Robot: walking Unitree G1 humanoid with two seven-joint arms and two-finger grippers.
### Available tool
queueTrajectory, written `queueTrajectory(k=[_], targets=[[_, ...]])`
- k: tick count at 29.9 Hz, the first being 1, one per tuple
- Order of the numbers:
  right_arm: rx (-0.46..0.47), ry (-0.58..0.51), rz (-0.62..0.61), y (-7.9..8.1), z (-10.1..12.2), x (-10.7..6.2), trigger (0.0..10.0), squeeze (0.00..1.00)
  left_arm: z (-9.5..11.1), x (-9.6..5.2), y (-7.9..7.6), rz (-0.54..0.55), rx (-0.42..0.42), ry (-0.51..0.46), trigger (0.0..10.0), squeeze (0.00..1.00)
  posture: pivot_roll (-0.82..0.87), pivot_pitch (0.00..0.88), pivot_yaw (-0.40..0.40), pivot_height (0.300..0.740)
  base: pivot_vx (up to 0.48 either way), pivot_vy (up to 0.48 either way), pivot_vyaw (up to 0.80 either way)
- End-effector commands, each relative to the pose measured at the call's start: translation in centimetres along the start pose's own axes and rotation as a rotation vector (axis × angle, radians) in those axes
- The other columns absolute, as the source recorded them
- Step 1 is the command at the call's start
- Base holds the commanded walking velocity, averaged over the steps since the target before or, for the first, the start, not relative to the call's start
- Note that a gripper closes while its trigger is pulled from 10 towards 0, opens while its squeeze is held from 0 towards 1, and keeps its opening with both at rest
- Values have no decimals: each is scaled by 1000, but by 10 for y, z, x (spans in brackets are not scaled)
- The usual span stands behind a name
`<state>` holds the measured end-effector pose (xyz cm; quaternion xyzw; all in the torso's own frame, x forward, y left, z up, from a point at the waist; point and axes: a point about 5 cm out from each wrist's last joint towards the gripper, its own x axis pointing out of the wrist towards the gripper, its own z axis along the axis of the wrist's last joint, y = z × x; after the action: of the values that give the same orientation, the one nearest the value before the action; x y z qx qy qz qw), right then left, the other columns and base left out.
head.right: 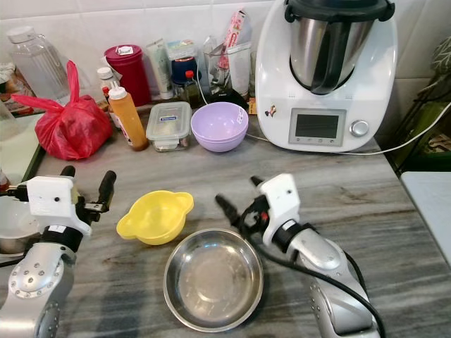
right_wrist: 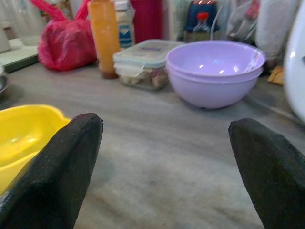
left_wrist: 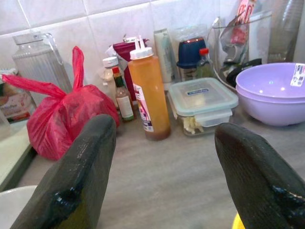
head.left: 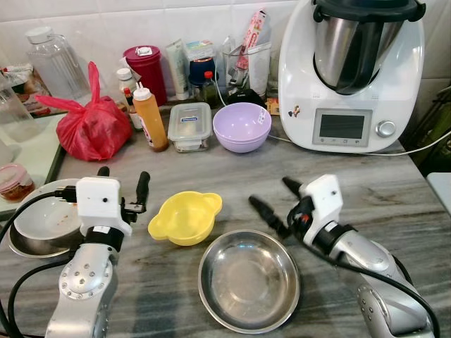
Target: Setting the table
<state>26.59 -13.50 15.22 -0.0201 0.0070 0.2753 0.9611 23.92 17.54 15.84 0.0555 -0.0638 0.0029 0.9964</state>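
Grey marble-patterned countertop [head.left: 394, 190] runs beneath a white tiled wall, with a large white kitchen machine [head.left: 352, 77] at the back right and a row of bottles and containers along the wall. Task items lie in the near zone: a yellow bowl [head.left: 185, 217] with two small handles sits near the counter's middle, and a steel bowl [head.left: 249, 279] sits just in front of it and slightly to the right, apart from it or nearly touching. A purple bowl [head.left: 242, 126] stands farther back, beside a lidded glass container [head.left: 189, 126]. The left gripper [head.left: 124, 184] hovers just left of the yellow bowl, fingers spread wide and empty; the left wrist view confirms a broad gap between the fingers [left_wrist: 76, 181]. The right gripper [head.left: 276, 198] hovers just right of the yellow bowl and above the far rim of the steel bowl, also spread wide and holding nothing. Stacked dishes [head.left: 39, 225] rest at the left edge near the left arm. Hazards: the steel bowl is smooth and shallow, so a rim pinch may slip; a finger striking either light bowl may push it across the counter; and the left arm's cable could snag the stacked dishes.
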Motion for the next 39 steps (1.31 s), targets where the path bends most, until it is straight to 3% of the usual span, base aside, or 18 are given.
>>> queueTrajectory(k=[1,4,13,39], targets=[[-18,-17,-16,0,3,1,10000,0,0,-3,2,20,16,-6,10000,0,-89,36,73,740,0,0,0],[-25,-20,-34,-2,2,2,10000,0,-7,-6,-3,20,-1,38,10000,0,-89,35,70,740,0,0,0],[-42,-47,-81,-8,7,5,10000,0,-8,-2,-8,26,71,43,10000,0,-97,40,69,740,0,0,0],[-71,-74,-140,-15,10,10,10000,0,-8,3,-12,14,101,50,10000,0,-101,45,78,740,-366,0,0]])
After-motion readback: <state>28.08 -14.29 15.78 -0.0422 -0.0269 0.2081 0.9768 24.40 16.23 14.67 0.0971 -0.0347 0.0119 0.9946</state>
